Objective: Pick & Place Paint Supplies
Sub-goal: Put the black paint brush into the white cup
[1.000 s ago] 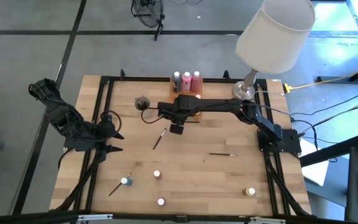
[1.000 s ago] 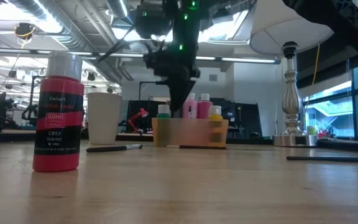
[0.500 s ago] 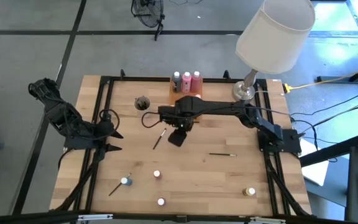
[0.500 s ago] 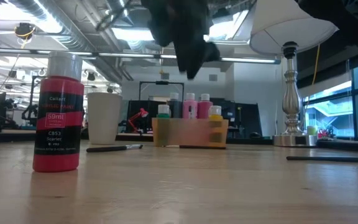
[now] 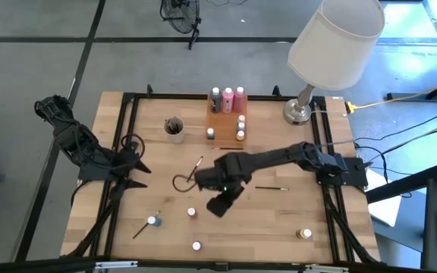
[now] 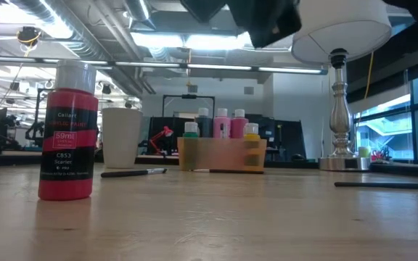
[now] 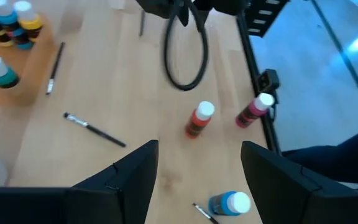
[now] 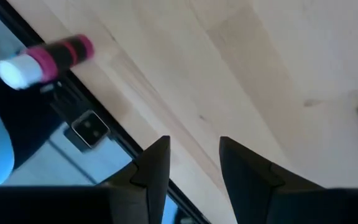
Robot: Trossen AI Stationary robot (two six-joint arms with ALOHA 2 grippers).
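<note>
Paint pots, tiny and white-capped (image 5: 192,213), lay scattered | our empty right gripper (image 5: 220,203) hovered part-open above them | left gripper (image 5: 139,173) waited, fingers apart.

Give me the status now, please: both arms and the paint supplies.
Right gripper above mid-table, jaws open, empty. Left gripper waiting at the left edge, jaws open. Small white-capped red paint pot standing just beside the right gripper. Nothing blocking.

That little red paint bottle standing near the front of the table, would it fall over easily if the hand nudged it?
Probably yes. The red paint bottle stands upright and is taller than it is wide, so a push near its white cap would likely tip it. Once down, its round body would probably roll. It looks like small plastic, so likely light and not fragile.
</note>
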